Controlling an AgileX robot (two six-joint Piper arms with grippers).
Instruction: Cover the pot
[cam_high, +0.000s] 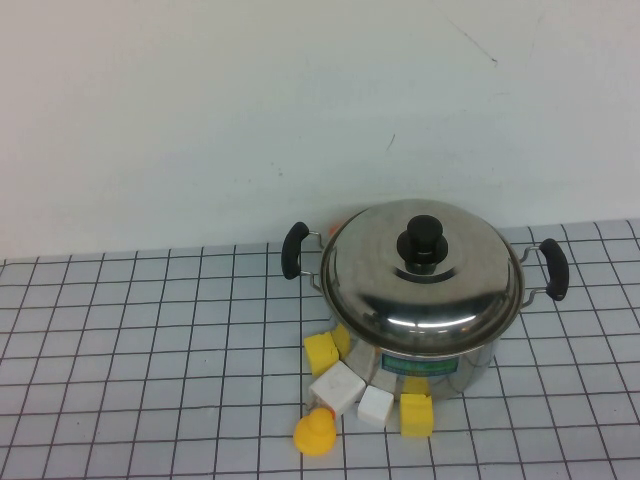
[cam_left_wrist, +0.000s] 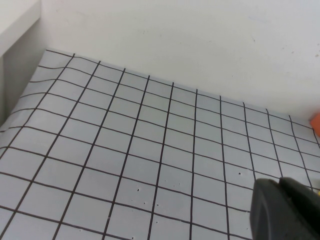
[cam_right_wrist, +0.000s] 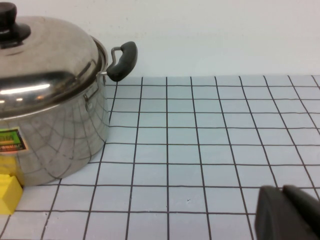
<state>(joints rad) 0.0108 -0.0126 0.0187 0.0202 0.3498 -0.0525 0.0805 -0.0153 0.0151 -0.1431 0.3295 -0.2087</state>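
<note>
The shiny steel pot (cam_high: 472, 358) stands right of the table's middle, with black side handles (cam_high: 293, 250) and a green label on its wall. The domed steel lid (cam_high: 420, 290) with its black knob (cam_high: 423, 240) sits on the pot's rim. Neither arm shows in the high view. In the right wrist view my right gripper (cam_right_wrist: 281, 189) is shut and empty, well above the grid mat, apart from the pot (cam_right_wrist: 55, 145) and lid (cam_right_wrist: 45, 65). In the left wrist view my left gripper (cam_left_wrist: 279, 181) is shut and empty over bare mat.
Yellow blocks (cam_high: 321, 352) and white blocks (cam_high: 337, 388) lie against the pot's front, with a yellow toy (cam_high: 315, 433) before them. A yellow block (cam_right_wrist: 7, 192) shows beside the pot. An orange thing (cam_left_wrist: 315, 120) sits at the mat's far edge. A white wall stands behind.
</note>
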